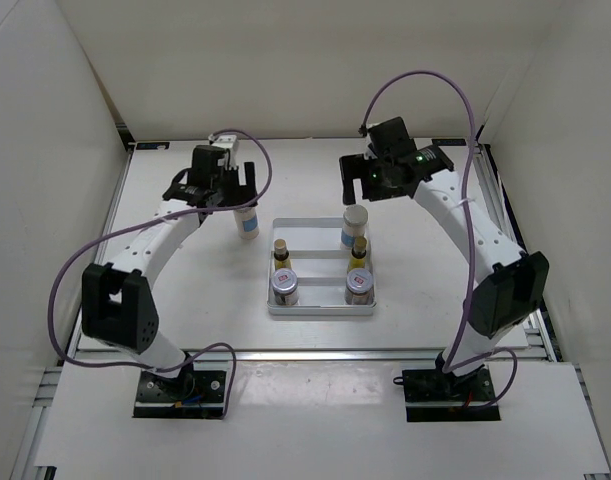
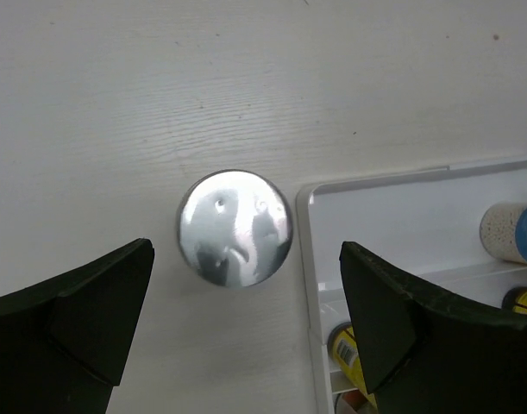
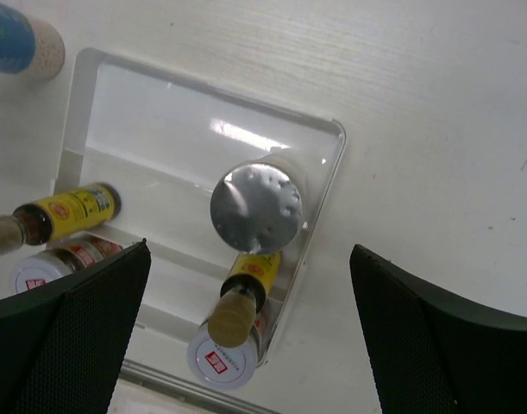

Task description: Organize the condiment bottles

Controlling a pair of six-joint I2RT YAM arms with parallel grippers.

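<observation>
My left claw (image 2: 246,250), spread, over the loose bottle (image 2: 235,227) at frame centre: I should descend squarely around it; right claw (image 3: 250,248) also spread.

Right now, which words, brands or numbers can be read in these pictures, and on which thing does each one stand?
No text can be read with certainty.
Labels of the yellow bottles: small print, too small to read.
Red stickers on the jar lids: blurred, unreadable.
Blue labels of the white bottles: no legible print.
The tray: no marking visible.
</observation>
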